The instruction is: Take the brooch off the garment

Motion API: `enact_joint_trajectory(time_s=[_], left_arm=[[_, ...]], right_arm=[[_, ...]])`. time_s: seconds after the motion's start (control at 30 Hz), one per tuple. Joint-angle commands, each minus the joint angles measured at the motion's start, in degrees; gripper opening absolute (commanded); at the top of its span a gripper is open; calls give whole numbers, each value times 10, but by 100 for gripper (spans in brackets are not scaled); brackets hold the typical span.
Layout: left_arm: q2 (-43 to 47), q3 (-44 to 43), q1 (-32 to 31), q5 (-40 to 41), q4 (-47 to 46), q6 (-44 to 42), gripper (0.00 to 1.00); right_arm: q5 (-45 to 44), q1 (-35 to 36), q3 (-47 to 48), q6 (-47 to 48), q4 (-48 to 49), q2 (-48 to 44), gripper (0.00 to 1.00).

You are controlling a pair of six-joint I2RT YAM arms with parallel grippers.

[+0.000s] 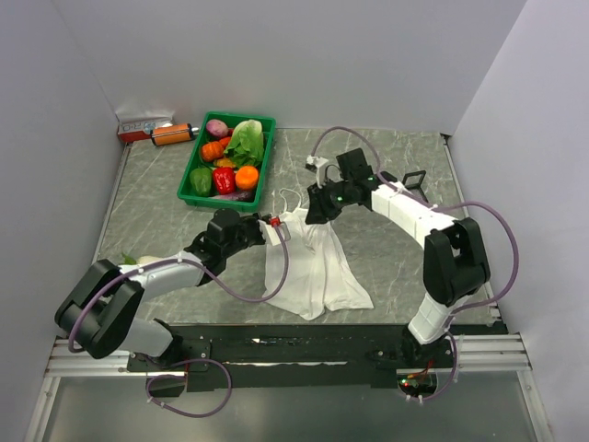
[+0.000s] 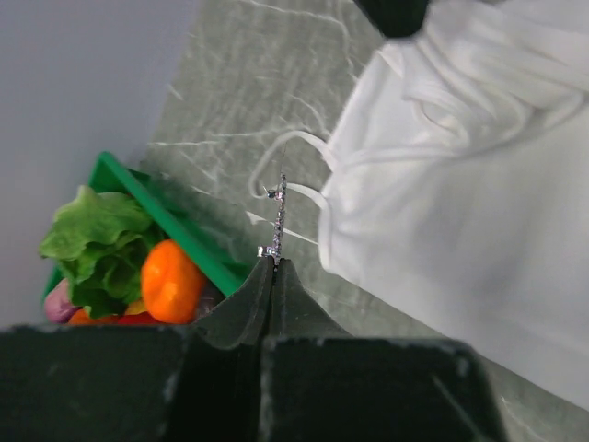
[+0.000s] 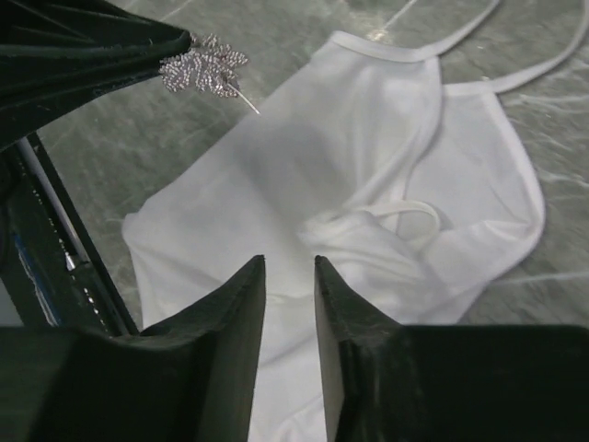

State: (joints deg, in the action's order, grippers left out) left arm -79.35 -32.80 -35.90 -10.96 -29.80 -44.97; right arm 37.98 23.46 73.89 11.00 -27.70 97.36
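At left your left gripper (image 2: 274, 265) pinches the small silvery leaf-shaped brooch (image 3: 204, 69), already free of the thin white sleeveless garment (image 1: 317, 274) at centre, over which your right gripper (image 3: 290, 276) hovers, jaws narrowly parted and empty, so removal looks done

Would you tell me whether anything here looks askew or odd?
Only the thin white sleeveless top looks untidy: it lies bunched and creased on the grey marbled table. The sparkly silver brooch is pinched in the left hand, apparently clear of the cloth.
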Motion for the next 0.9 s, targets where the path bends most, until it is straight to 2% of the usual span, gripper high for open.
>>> enact_joint_trajectory(time_s=[0.0,0.23,0.67,0.87], left_arm=[[33,-19,-9,28,-40,44,1],[44,-17,-15,2,-33,84,1],[29,-35,-17,16,-26,148,1],[24,-52,-19,-13,7,169,1]], right_arm=[[-5,11,52,-42,41,30,32],[-4,14,108,-51,42,60,32],[-28,47,109,-54,38,55,35],[-38,56,124,-59,38,63,36]])
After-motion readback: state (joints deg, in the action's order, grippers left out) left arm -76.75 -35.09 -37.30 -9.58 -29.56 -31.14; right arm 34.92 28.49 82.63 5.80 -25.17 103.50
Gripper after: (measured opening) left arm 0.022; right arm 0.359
